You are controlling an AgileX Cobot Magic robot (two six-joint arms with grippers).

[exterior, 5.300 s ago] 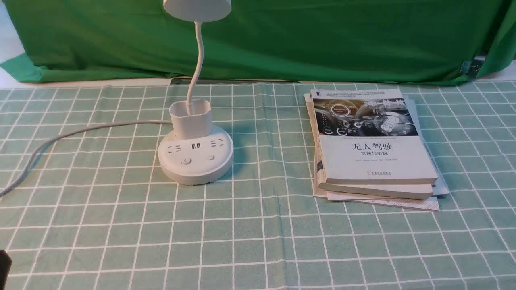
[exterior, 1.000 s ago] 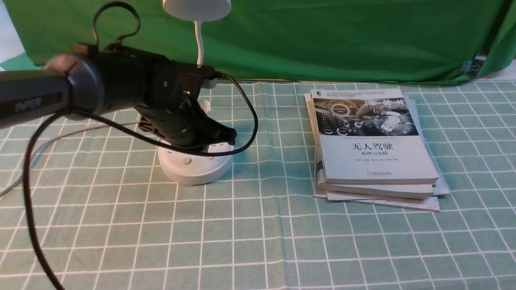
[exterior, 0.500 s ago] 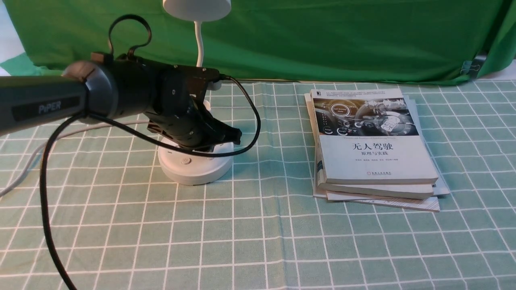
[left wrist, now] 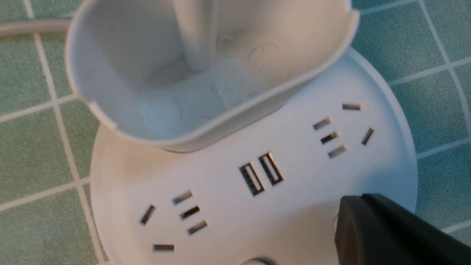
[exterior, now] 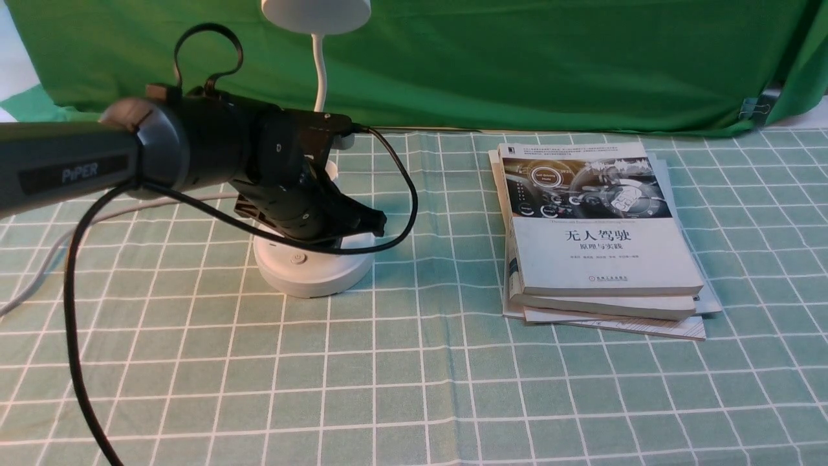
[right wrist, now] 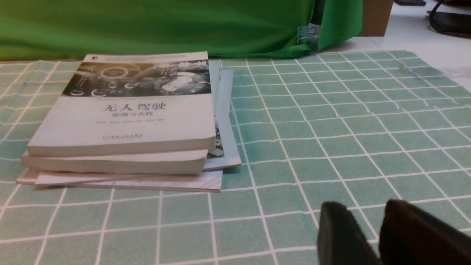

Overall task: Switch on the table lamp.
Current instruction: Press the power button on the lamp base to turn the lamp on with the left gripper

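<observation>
- The table lamp (exterior: 314,272) is standing on the left half of the checked green tablecloth (exterior: 414,388), somewhat nearer the table's far edge than its near edge.
- Its thin gooseneck (exterior: 320,71) is rising from behind the left arm to the round head (exterior: 317,13), which the top of the front view is cutting off.
- The left wrist view is looking down on the round white base (left wrist: 228,221). It is showing the cup holder (left wrist: 110,73), two USB ports (left wrist: 261,173) side by side and a set of socket slots on either side of them.
- The left gripper (exterior: 375,223) is reaching in from the table's left edge and hovering low over the top of the base, its fingers pressed together with nothing between them.
- Its dark tip (left wrist: 353,209) is covering the part of the base just beside the USB ports; whether it is touching the plastic cannot be told.
- One round button (exterior: 297,258) is showing clear of the gripper on the near side of the base.
- The lamp's pale power cord (exterior: 32,275) is trailing off toward the table's left edge, and a black cable (exterior: 66,323) is looping down from the left arm.
- A stack of books (exterior: 601,246) is lying on the right half of the tablecloth, well apart from the lamp.
- The right gripper (right wrist: 364,206) is sitting low over the tablecloth on the near side of the books, its fingers parted by a narrow slit and holding nothing.
- A green backdrop cloth (exterior: 517,65) is hanging along the far edge, with a binder clip (right wrist: 307,34) pinching it near the far right corner.
</observation>
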